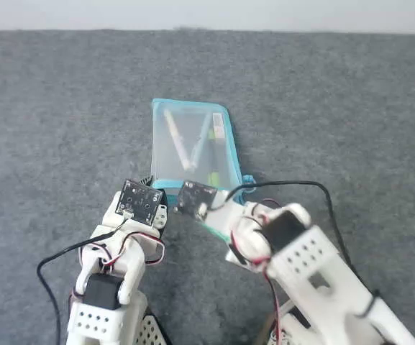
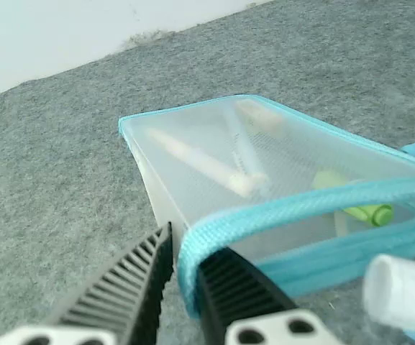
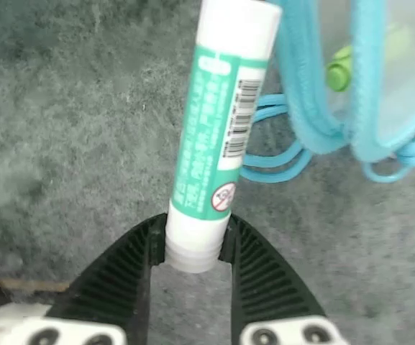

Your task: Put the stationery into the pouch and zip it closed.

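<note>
A translucent pouch with teal trim lies on the grey carpet mid-table, its opening toward the arms. Inside I see white pens and a green marker. My left gripper is shut on the pouch's teal zipper edge, holding the mouth up. My right gripper is shut on the base of a green-and-white glue stick, whose cap end lies beside the pouch mouth, outside it. The stick's white end also shows in the left wrist view.
Grey carpet covers the whole table, with a pale wall along the far edge. A teal zipper cord loops on the carpet by the pouch's corner. Both arms crowd the near side, with a black cable arching over.
</note>
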`<state>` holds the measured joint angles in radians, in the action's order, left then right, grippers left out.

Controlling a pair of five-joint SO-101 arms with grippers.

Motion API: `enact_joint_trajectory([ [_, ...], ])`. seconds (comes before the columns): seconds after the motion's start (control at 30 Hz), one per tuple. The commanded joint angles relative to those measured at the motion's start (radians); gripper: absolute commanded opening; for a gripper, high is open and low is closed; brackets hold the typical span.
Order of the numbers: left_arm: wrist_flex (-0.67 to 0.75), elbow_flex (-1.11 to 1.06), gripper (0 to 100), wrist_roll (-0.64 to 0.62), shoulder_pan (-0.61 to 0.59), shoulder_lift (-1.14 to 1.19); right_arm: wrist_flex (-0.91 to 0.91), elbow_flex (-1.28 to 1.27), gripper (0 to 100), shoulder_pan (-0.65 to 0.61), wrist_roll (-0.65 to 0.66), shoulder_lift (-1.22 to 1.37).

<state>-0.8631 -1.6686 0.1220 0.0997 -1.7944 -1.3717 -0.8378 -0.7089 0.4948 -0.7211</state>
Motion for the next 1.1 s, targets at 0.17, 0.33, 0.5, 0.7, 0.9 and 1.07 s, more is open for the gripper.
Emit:
enact_joint_trajectory([
  [0.17, 0.017, 0.016, 1, -0.009, 0.101, -0.025, 0.061, 0.253, 0.6, 0.025, -0.186, 0.288],
  [0.33, 0.017, 0.016, 1, -0.008, 0.106, -0.025, 0.059, 0.402, 0.6, 0.113, -0.199, 0.458],
  [0.5, 0.017, 0.015, 1, 0.038, 0.109, -0.025, 0.030, 0.565, 0.6, 0.168, -0.258, 0.607],
  [0.7, -0.011, 0.013, 1, 0.048, 0.180, -0.025, -0.065, 0.816, 0.7, 0.163, -0.361, 0.754],
  [0.9, -0.014, 0.013, 1, 0.049, 0.184, -0.025, -0.073, 1.002, 2.9, 0.163, -0.402, 0.819],
  [1.07, -0.015, 0.013, 1, 0.049, 0.184, -0.025, -0.071, 1.040, 24.0, 0.160, -0.400, 0.783],
])
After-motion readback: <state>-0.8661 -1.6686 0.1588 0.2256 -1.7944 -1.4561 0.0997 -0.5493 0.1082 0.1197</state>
